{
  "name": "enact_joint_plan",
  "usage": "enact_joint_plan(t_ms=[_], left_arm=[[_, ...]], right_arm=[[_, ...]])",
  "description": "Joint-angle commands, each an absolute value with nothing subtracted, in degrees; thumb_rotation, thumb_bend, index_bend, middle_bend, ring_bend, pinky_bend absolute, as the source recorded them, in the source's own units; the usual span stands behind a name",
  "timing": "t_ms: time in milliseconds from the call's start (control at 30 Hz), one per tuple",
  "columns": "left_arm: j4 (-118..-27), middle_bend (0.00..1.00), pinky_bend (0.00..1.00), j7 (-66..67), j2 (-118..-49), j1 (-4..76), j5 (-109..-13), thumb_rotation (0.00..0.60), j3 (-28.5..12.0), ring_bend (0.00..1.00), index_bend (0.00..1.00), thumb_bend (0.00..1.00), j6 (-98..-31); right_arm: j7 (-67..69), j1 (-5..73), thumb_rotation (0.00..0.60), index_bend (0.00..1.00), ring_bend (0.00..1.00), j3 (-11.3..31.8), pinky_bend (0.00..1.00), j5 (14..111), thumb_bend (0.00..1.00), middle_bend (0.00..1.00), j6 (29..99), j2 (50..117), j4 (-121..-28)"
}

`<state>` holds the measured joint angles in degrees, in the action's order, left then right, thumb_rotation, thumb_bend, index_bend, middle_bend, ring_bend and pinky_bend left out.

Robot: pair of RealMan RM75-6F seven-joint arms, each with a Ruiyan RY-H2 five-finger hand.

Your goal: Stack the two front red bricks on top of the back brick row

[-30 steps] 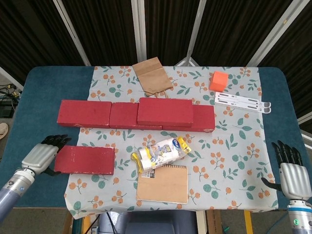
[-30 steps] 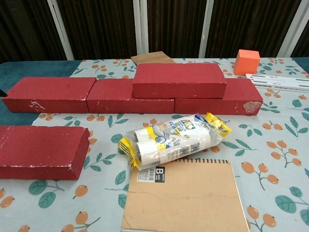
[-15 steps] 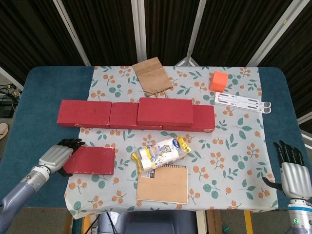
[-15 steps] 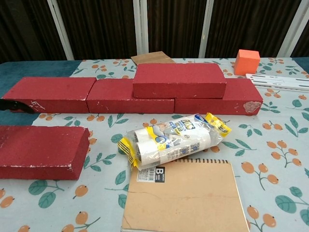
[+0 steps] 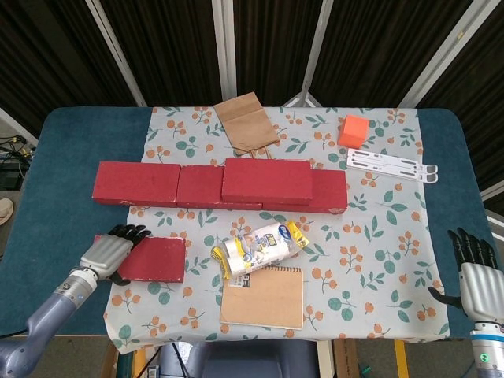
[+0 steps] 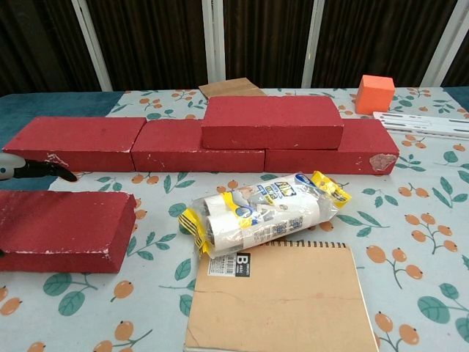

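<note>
— Bricks from the head view?
— One front red brick [image 5: 151,259] lies near the bench's [image 5: 55,189] front left edge, the left robot hand [image 5: 110,250] resting over its left end; I cannot tell whether it grips. The back brick row [image 5: 142,184] carries a stacked brick [image 5: 266,180]. The right robot hand [image 5: 475,274] hovers at the front right corner, fingers apart, holding nothing.
— Chest view?
— Dark fingertips [image 6: 45,171] reach in just above that front red brick [image 6: 64,229].

Matt, rough red bricks [image 6: 271,121] on printed cloth [image 5: 378,228]; glossy plastic packet [image 6: 260,213].
</note>
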<state>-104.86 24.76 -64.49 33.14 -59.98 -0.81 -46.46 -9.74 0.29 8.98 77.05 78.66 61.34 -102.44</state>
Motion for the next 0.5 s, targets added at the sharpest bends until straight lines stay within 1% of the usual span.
enact_joint_plan(t_ms=[33, 500], left_arm=[[-104.84, 0.00, 0.00, 25.30, -64.77, 33.44, -59.59, 0.600, -0.35, 0.00, 0.00, 0.00, -46.60], [-102.45, 0.00, 0.00, 26.82, -67.06, 34.16, -57.61, 0.600, 0.73, 0.00, 0.00, 0.00, -48.54]], right_arm=[[-9.67, 0.39, 0.600, 0.00, 0.00, 8.83, 0.00, 76.91, 0.07, 0.03, 78.71, 61.25, -102.51], [-10.38, 1.20, 0.600, 0.00, 0.00, 7.90, 0.00, 76.12, 0.07, 0.03, 78.54, 61.07, -103.00]])
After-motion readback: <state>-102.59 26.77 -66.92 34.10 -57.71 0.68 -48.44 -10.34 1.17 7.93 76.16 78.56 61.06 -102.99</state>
